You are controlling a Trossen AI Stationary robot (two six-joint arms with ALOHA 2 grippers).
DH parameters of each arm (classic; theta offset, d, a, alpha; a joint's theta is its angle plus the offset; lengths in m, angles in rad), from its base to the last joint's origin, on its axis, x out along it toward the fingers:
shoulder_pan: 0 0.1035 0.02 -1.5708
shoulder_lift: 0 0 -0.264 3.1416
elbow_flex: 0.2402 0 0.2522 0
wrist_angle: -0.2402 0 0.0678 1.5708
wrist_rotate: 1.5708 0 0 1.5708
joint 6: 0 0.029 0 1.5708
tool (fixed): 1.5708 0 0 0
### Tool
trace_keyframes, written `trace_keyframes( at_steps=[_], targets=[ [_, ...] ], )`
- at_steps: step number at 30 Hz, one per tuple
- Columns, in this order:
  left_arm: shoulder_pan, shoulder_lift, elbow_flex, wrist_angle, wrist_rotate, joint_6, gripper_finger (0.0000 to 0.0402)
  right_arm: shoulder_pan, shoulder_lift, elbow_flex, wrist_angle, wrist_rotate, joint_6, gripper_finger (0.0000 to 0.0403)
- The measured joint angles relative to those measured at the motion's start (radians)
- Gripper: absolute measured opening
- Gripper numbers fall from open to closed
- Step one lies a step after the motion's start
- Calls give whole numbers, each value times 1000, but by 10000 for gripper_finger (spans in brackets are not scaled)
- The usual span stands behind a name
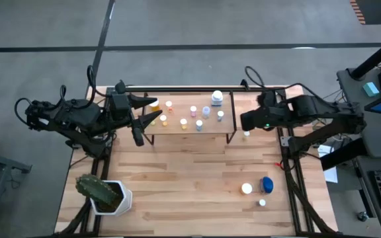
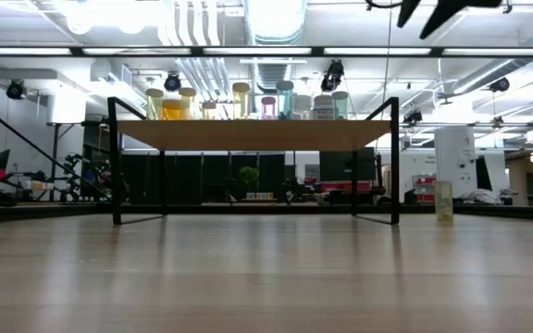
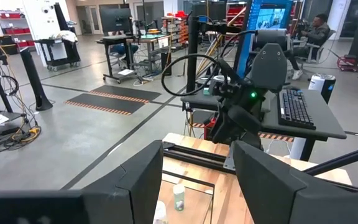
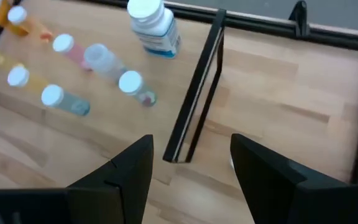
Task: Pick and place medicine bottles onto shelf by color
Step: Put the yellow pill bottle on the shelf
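Note:
The shelf (image 1: 189, 131), a light-wood board on black legs, stands at the table's far middle. Several small medicine bottles (image 1: 193, 110) stand on it, and a wider white-capped one (image 1: 217, 98) is at its far right. Three more bottles are on the table at the near right, one of them wide and blue (image 1: 267, 184). Another bottle (image 1: 246, 134) stands by the shelf's right leg. My left gripper (image 1: 156, 109) hangs open and level high over the shelf's left end. My right gripper (image 1: 245, 121) is open, tilted down just right of the shelf, with nothing between its fingers.
A white pot with a green cactus (image 1: 104, 195) stands at the table's near left corner. The middle of the wooden table (image 1: 190, 178) lies bare between the shelf and the near edge. Black rails (image 1: 286, 165) run along the table's sides.

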Motion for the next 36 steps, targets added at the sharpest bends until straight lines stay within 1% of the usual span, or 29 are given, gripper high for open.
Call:
trace_keyframes(
  at_steps=[3, 6, 13, 19, 23, 27, 33, 36],
  targets=[
    [0, 0, 0, 0, 0, 5, 180, -2, -63, -102, 87, 13, 26, 205],
    [0, 0, 0, 0, 0, 20, 180, -2, -121, -234, 165, 15, 58, 205],
    [0, 0, 0, 4, -2, 19, 180, -2, -215, -559, 183, 14, 268, 205],
    [0, 0, 0, 4, -4, 18, 180, -2, -257, -774, 412, -6, 299, 205],
    [0, 0, 0, 4, -4, 18, 180, -2, -239, -855, 508, -4, 318, 205],
    [0, 0, 0, 5, -4, 18, 180, -2, -203, -903, 553, -4, 353, 205],
    [0, 0, 0, 5, -4, 18, 180, -2, -152, -922, 632, -3, 360, 205],
    [0, 0, 0, 6, -4, 18, 180, -2, -124, -923, 644, -3, 352, 205]
  ],
)
